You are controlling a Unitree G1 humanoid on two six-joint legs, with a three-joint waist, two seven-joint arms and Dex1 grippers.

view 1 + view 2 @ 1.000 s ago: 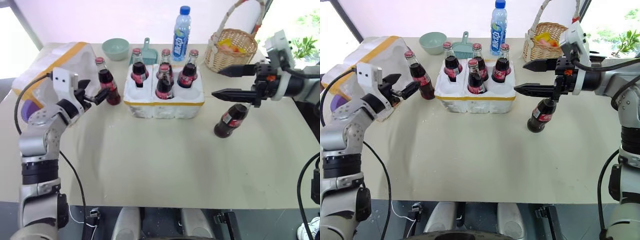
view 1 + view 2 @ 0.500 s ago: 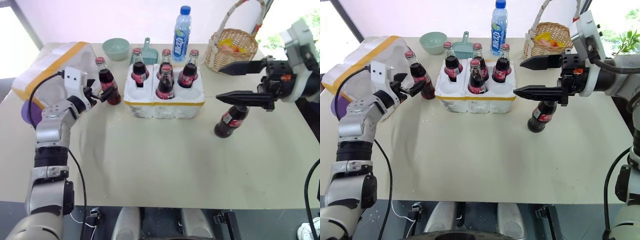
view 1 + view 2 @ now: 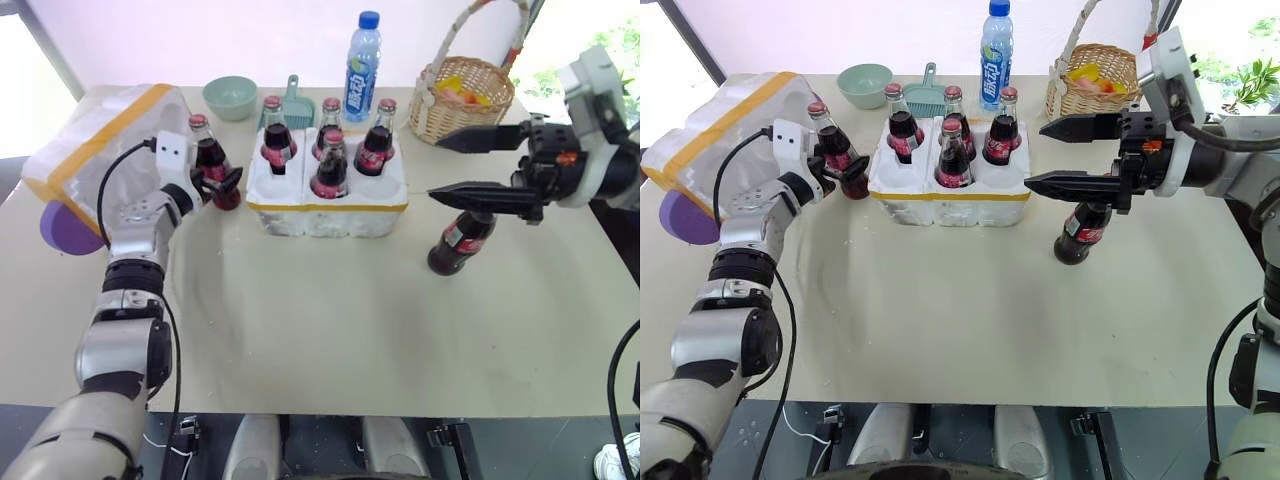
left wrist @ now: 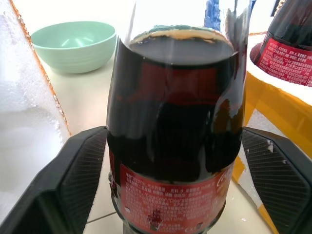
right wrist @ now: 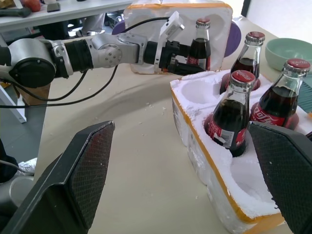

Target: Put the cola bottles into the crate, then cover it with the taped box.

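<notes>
Four cola bottles (image 3: 329,160) stand in the crate (image 3: 327,205) at frame centre. Your left end effector (image 3: 218,185) straddles a fifth bottle (image 3: 210,160), fingers apart; your right end effector (image 3: 450,165) gapes above the sixth bottle (image 3: 460,242). The taped box (image 3: 95,150) waits upper left.

Bright daylight is coming in from the far side w/ windows blowing out to white at both upper corners. Table (image 3: 330,330) is showing soft, faint shadows. Bottle (image 4: 173,122) is filling the left wrist view, glare streaking its glass; bowl (image 4: 73,45) behind is looking slightly soft.
</notes>
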